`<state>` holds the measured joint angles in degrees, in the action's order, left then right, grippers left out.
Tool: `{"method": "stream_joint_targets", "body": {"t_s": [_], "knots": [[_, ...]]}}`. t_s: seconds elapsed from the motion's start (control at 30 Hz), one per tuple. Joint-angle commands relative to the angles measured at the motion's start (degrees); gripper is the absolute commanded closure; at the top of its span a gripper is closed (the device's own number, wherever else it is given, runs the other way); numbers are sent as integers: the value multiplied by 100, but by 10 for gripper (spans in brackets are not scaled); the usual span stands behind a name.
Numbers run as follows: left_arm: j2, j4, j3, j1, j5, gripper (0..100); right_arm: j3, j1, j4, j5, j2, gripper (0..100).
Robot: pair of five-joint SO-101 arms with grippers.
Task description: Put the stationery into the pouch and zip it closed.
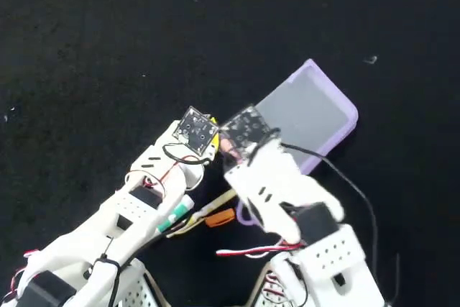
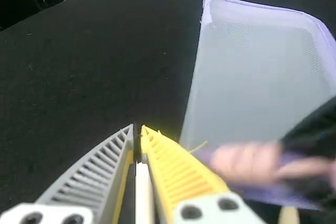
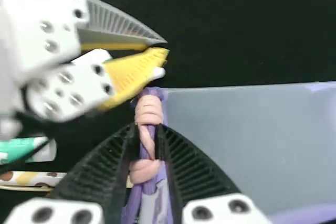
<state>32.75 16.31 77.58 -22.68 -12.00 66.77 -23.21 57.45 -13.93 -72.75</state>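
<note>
Right gripper [image 3: 148, 128] was clamped shut on the pink pull [image 3: 147, 108] at the lower-left end of the pouch [image 1: 309, 109], whose long axis ran toward upper right. Left gripper [image 2: 137, 128], closed on a slim white item [image 2: 140, 192], sat just left of that end.

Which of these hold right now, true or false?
The right fingers clamp the pink pull of the pouch. True.
The marker is inside the pouch. False: it lies outside it, on the table.
The left fingers are spread wide. False: they close on a white item.
The table is black. True.
</note>
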Motion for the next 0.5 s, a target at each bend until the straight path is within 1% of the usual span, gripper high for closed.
{"method": "stream_joint_targets", "body": {"t_s": [0.0,0.1,0.23,0.4,0.47], "knots": [[88,97,-277,347,62,971,-734,422,536,-132,-171,987],[88,79,-303,637,70,971,-1121,545,923,-158,66,987],[44,18,-277,637,53,970,-1473,545,1327,-466,593,987],[88,-826,-558,637,44,970,-1745,545,1609,-501,1147,987],[44,-1301,-822,637,70,970,-1763,545,1653,-703,1279,987]]}}
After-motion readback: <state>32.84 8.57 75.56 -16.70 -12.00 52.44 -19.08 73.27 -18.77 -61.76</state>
